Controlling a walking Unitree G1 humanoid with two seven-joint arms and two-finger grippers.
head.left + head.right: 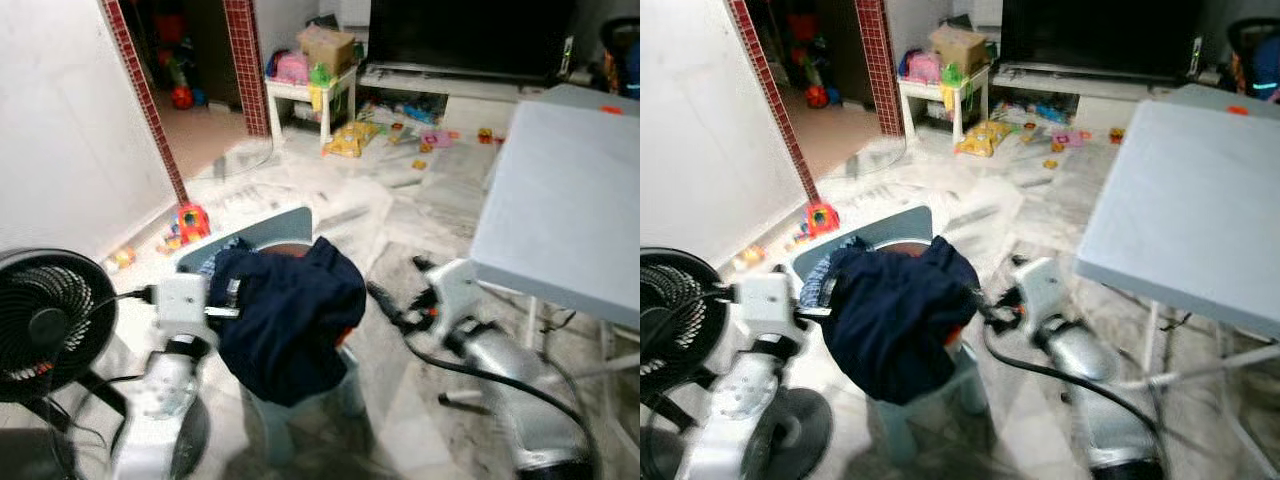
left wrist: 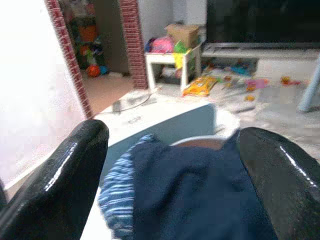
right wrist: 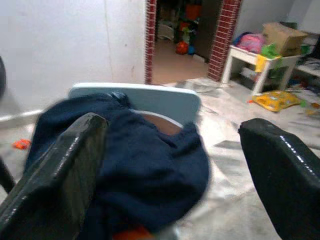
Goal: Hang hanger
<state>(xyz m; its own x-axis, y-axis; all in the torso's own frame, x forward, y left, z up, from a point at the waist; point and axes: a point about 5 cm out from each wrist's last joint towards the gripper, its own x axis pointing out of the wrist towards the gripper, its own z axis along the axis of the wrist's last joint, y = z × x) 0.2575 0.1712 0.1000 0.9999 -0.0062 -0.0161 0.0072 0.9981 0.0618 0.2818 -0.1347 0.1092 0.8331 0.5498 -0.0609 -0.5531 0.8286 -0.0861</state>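
Now navy garment (image 1: 290, 315) heaped on chair (image 1: 285, 228), hanger orientation indiscernible.

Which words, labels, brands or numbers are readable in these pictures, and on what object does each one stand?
None can be read.
Cardboard box on the white side table: any print too blurred.
Yellow packet on the floor: print too small to read.
Left gripper housing: no legible label.

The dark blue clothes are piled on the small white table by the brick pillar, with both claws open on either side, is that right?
Not quite. The dark blue clothes lie on the pale blue chair right in front of the robot, as the left eye view shows; the small white table holds a box and toys. The left claw and right claw are indeed open beside them.
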